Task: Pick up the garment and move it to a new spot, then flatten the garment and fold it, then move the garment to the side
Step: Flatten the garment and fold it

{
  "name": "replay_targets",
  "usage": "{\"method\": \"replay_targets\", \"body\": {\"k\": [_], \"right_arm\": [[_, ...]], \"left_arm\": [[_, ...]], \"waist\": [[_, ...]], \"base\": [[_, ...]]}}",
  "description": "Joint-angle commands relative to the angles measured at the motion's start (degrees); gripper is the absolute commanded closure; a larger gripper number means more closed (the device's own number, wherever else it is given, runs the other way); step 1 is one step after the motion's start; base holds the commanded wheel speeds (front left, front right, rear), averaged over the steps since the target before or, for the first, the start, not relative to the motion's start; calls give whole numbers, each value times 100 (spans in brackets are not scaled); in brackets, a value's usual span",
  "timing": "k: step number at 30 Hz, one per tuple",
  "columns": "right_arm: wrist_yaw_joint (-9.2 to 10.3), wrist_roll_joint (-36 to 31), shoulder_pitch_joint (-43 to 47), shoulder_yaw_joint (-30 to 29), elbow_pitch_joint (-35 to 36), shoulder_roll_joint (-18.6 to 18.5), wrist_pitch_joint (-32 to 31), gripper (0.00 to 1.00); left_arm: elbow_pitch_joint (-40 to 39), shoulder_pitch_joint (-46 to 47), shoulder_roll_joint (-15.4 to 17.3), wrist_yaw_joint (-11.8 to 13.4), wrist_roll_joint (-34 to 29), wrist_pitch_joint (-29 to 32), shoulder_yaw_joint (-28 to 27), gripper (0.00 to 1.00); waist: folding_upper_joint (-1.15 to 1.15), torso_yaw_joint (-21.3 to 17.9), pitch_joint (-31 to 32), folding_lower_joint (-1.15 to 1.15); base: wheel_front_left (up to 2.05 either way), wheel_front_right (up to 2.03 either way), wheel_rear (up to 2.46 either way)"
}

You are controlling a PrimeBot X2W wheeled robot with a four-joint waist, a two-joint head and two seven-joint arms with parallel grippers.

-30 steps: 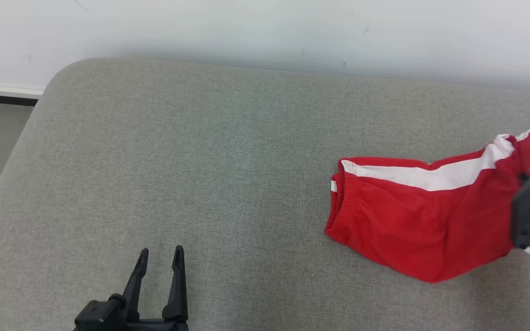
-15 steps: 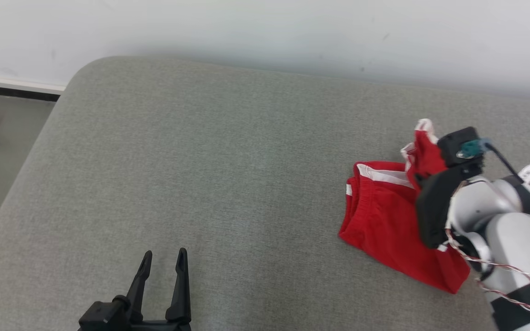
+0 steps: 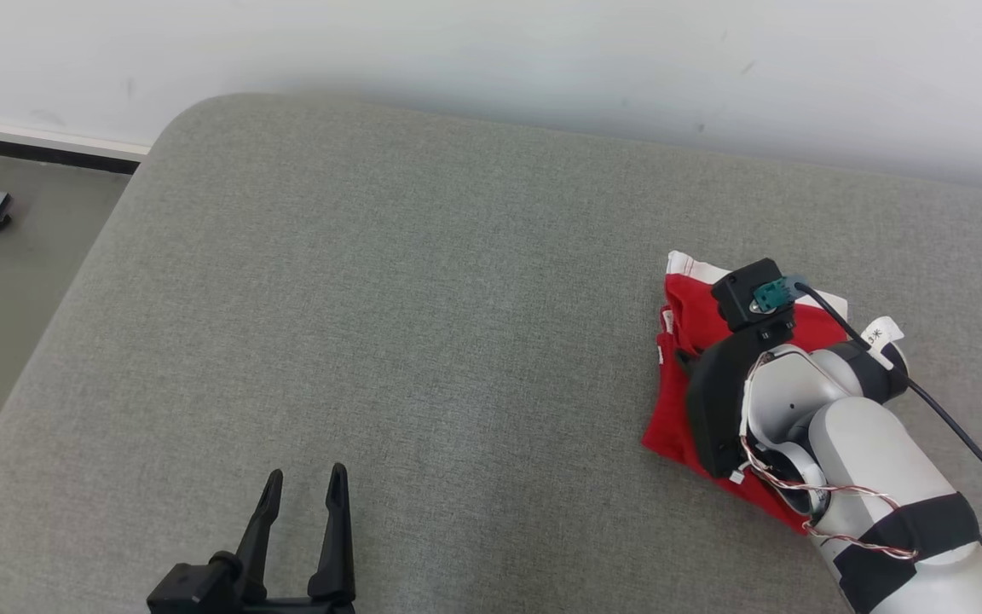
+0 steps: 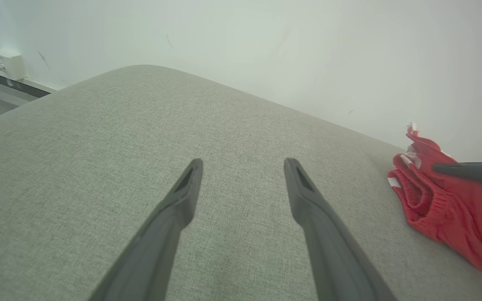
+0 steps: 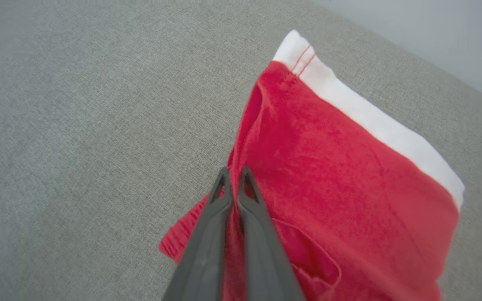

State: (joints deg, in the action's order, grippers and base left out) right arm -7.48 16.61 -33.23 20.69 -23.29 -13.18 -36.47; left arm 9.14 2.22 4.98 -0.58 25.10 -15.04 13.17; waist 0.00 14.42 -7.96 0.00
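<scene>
We see a garment (image 3: 668, 418) in plain bright red, with a white band (image 5: 375, 125) stitched in red thread. The cushion (image 3: 372, 298) is a flecked grey weave and the wall (image 3: 491, 51) is off-white. The left gripper (image 3: 303, 471) and right gripper (image 5: 234, 170) are black. The right forearm (image 3: 875, 452) is pale white with a black strap (image 3: 909, 533), red-and-white twisted wires (image 3: 849, 490) and a teal connector (image 3: 768, 296).

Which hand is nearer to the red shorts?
The right. The right hand is shut on the red shorts, pinching their fabric. The left hand is open, apart from them, far to their left over the grey cushion.
</scene>
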Motion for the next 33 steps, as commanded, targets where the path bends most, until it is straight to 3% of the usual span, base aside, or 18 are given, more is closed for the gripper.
{"method": "replay_targets", "body": {"k": [1, 9, 17, 18, 19, 20, 26, 33], "right_arm": [[-1, 5, -34, 5, -12, 21, 47, 0], [-1, 298, -80, -391, 67, -35, 804, 0], [-1, -487, 603, -1182, -63, -359, 1571, 0], [-1, -613, 710, -1247, -118, -367, 1635, 23], [-1, -702, 800, -1295, -167, -360, 1699, 53], [-1, -783, 882, -1305, -208, -331, 1757, 100], [-1, -907, 1110, -981, -418, -116, 1944, 100], [-1, -656, 1014, -56, -410, 197, 1974, 100]], "left_arm": [[13, -72, -17, -20, -31, -16, -9, 0], [-10, -36, -49, -38, -103, -16, -50, 0], [-8, -67, -80, -75, -143, -16, -105, 0], [-4, -69, -84, -82, -143, -16, -111, 0], [0, -69, -85, -80, -142, -16, -113, 0], [7, -68, -89, -84, -140, -16, -114, 0], [32, -39, -100, -118, -152, -16, -138, 0], [74, -31, -86, -133, -175, -16, -163, 0]], "waist": [[0, -8, -4, 0], [0, -139, 26, 0], [0, -292, 109, 0], [0, -305, 119, 0], [0, -318, 124, 0], [0, -330, 128, 0], [0, -390, 120, 0], [0, -433, 159, 0]], "base": [[0, 0, 0], [0, 0, 0], [0, 0, 0], [0, 0, 0], [0, 0, 0], [0, 0, 0], [0, 0, 0], [0, 0, 0]]}}
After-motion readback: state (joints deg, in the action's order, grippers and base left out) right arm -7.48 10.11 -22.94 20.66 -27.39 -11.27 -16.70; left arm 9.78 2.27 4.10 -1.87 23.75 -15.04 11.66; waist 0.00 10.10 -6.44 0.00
